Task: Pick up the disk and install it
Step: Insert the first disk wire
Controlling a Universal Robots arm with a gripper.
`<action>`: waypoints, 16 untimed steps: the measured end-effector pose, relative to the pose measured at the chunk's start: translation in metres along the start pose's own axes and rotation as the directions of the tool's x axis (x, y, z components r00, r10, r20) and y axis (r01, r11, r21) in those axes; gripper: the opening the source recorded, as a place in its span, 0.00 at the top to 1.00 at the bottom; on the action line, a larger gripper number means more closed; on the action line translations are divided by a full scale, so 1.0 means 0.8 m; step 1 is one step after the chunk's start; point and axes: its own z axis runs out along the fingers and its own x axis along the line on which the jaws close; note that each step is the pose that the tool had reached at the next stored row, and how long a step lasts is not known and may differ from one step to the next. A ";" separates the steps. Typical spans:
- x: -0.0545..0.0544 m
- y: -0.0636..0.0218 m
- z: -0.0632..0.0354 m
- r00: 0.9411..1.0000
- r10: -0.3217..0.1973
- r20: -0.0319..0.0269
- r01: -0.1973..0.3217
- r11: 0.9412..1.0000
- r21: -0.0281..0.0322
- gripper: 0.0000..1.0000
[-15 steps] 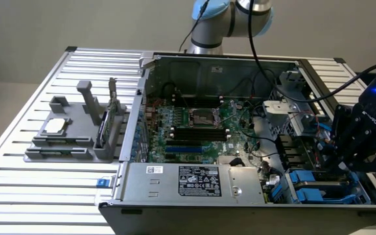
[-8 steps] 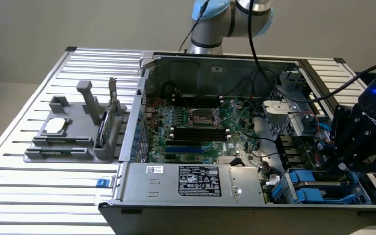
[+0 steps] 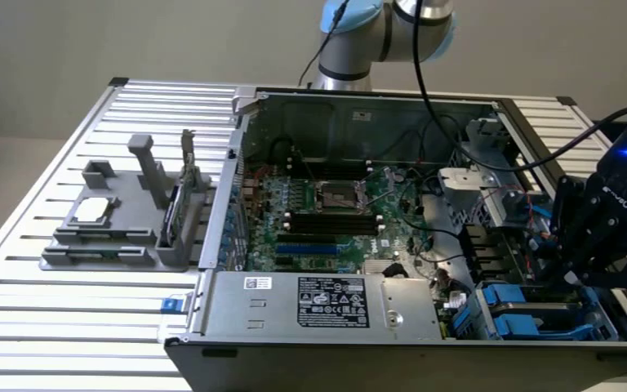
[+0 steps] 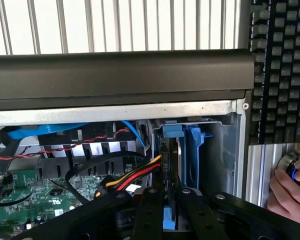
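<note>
My gripper [image 4: 171, 212] is nearly shut, pinched on the disk [image 4: 171, 167], which stands on edge straight ahead of the fingers, its long axis running away from the gripper into the blue bay [image 4: 192, 145]. In the exterior view that bay [image 3: 531, 314] sits in the case's [image 3: 291, 359] near corner on the view's right, right under the gripper [image 3: 575, 273].
</note>
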 end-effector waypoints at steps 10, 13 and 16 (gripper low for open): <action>0.000 0.000 0.000 0.999 -0.033 0.003 0.033 0.999 -0.003 0.84; 0.000 0.000 0.000 0.999 -0.037 0.003 0.037 0.999 -0.004 0.84; 0.000 0.000 0.000 0.999 -0.037 0.003 0.037 0.999 -0.004 0.84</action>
